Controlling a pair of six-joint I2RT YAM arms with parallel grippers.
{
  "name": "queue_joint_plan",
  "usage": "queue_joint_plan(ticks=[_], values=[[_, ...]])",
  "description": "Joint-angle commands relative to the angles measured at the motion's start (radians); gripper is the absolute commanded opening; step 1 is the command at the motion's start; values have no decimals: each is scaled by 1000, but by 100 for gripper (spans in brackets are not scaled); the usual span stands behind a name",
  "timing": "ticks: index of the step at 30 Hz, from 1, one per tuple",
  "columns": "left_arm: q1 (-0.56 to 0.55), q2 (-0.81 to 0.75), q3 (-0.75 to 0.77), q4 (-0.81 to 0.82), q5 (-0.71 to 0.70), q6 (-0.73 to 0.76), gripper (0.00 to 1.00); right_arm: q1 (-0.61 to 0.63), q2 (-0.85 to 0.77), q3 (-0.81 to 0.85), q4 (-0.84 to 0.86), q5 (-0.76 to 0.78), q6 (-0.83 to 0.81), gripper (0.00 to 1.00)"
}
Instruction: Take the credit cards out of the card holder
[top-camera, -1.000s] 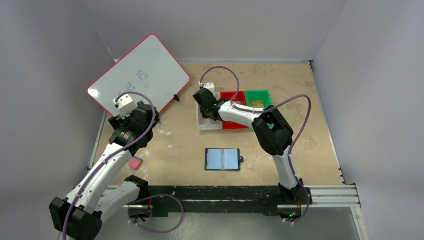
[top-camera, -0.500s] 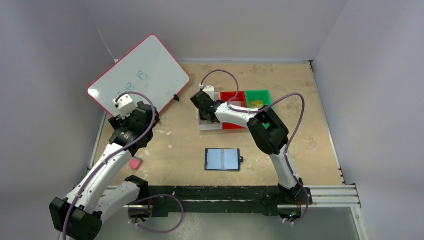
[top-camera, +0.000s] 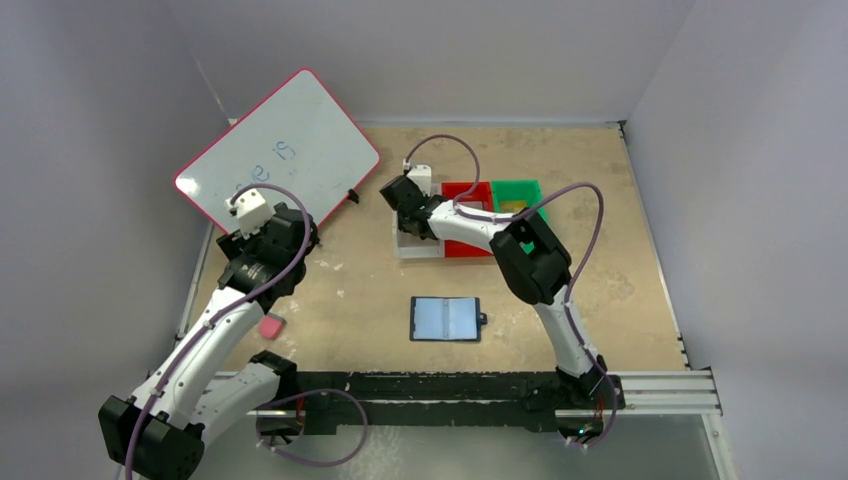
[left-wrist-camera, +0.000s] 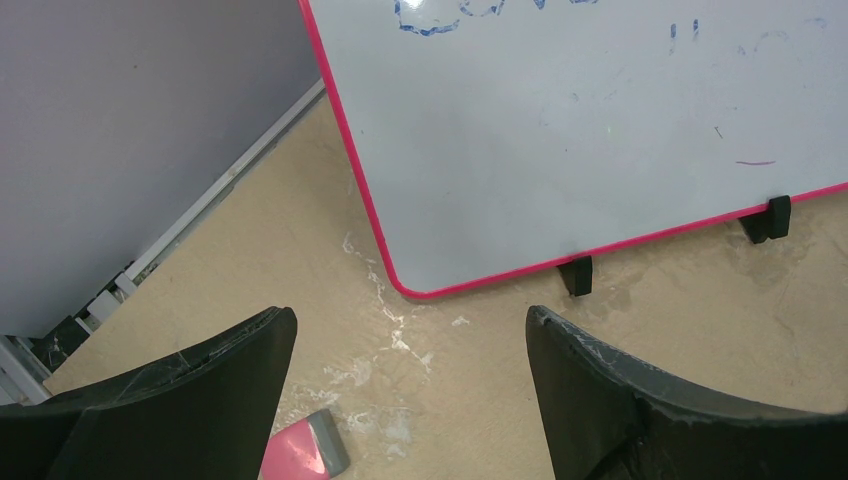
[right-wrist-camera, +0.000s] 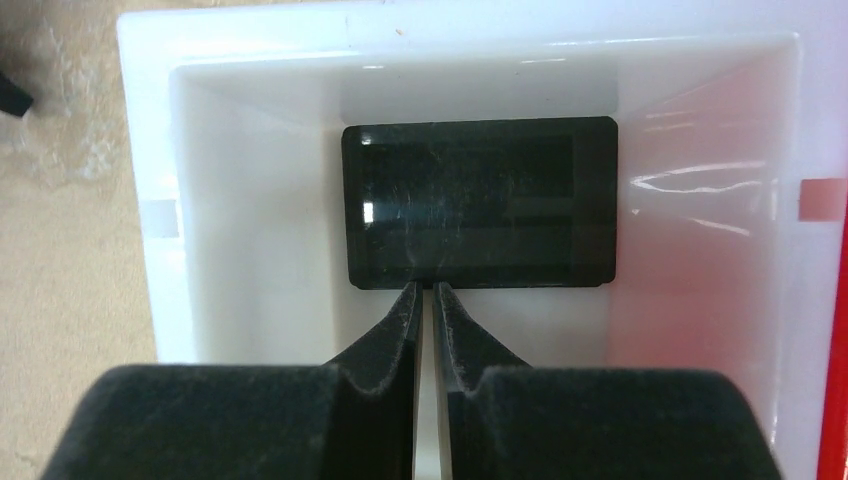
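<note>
The card holder (top-camera: 446, 319) lies open and flat at the table's middle front, its light blue pockets facing up. A black credit card (right-wrist-camera: 480, 203) lies flat on the floor of the white bin (right-wrist-camera: 150, 220). My right gripper (right-wrist-camera: 424, 287) hangs over that bin (top-camera: 418, 250), shut to a thin slit, its tips at the card's near edge and nothing between them. Something tan shows in the green bin (top-camera: 516, 186). Far to the left, near the whiteboard, my left gripper (left-wrist-camera: 410, 330) stands open and empty.
A pink-framed whiteboard (top-camera: 280, 150) leans at the back left on small black feet. A pink eraser (top-camera: 271, 326) lies by the left arm and shows under the left finger (left-wrist-camera: 300, 450). A red bin (top-camera: 467, 248) sits between the white and green ones.
My right gripper has shifted slightly over the white bin, first left, then a little toward the back. The left arm and the card holder have not moved.
</note>
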Motion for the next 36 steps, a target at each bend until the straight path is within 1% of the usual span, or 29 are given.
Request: queue_joint_plan(ticks=[1, 5, 9, 14, 16, 18, 20, 21, 23, 25, 28, 31, 32, 34, 36], values=[[4, -15, 39, 14, -12, 10, 85, -15, 40, 42, -13, 54, 14, 11], [4, -12, 39, 15, -5, 11, 85, -16, 43, 53, -23, 52, 24, 11], [3, -9, 38, 16, -3, 13, 85, -16, 13, 40, -14, 38, 8, 12], [4, -8, 40, 18, -1, 13, 85, -12, -112, 12, 32, 12, -65, 17], [4, -7, 40, 18, 0, 13, 85, 4, -172, -7, 57, 12, -127, 19], [5, -4, 39, 19, 2, 14, 85, 29, -219, -17, 44, 44, -160, 34], [4, 0, 39, 21, 4, 15, 85, 62, -262, -43, 20, 90, -161, 42], [5, 3, 39, 21, 6, 17, 85, 80, -287, -68, 8, 114, -147, 44], [5, 5, 39, 21, 8, 17, 85, 108, -347, -150, -22, 138, -83, 45], [3, 5, 41, 20, 7, 18, 85, 147, -399, -244, -62, 169, 11, 49], [5, 3, 41, 18, 5, 16, 85, 226, -458, -364, -154, 195, 182, 52], [5, 2, 40, 18, 2, 16, 85, 300, -499, -455, -224, 154, 328, 59], [5, 4, 37, 17, -2, 16, 85, 318, -511, -481, -230, 128, 355, 59], [4, 10, 39, 13, -4, 17, 85, 345, -532, -525, -247, 93, 413, 65], [4, 16, 39, 13, -5, 14, 85, 365, -550, -558, -250, 76, 452, 67]])
